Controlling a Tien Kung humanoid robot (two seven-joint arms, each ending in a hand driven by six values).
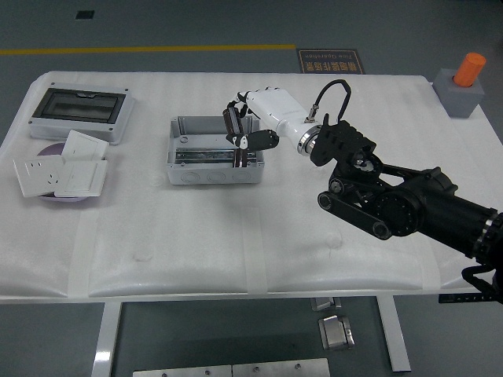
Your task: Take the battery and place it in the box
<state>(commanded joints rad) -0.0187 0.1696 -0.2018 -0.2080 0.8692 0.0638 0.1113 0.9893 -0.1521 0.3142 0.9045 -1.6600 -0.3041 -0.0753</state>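
Observation:
The open grey box (189, 173) sits at the table's middle left, with a metal rail and a small dark block (247, 158) inside. My right hand (242, 135), white with black fingers, hangs over the box's right end. Its fingers are curled on a dark battery (232, 126), held just above the box's right part. The black right arm (393, 200) reaches in from the right edge. The left arm is out of view.
A grey enclosure with a dark clear lid (78, 112) lies at the far left. Below it, a purple plate (49, 198) carries white socket panels (61, 174). A grey block with an orange cylinder (465, 81) stands at the far right corner.

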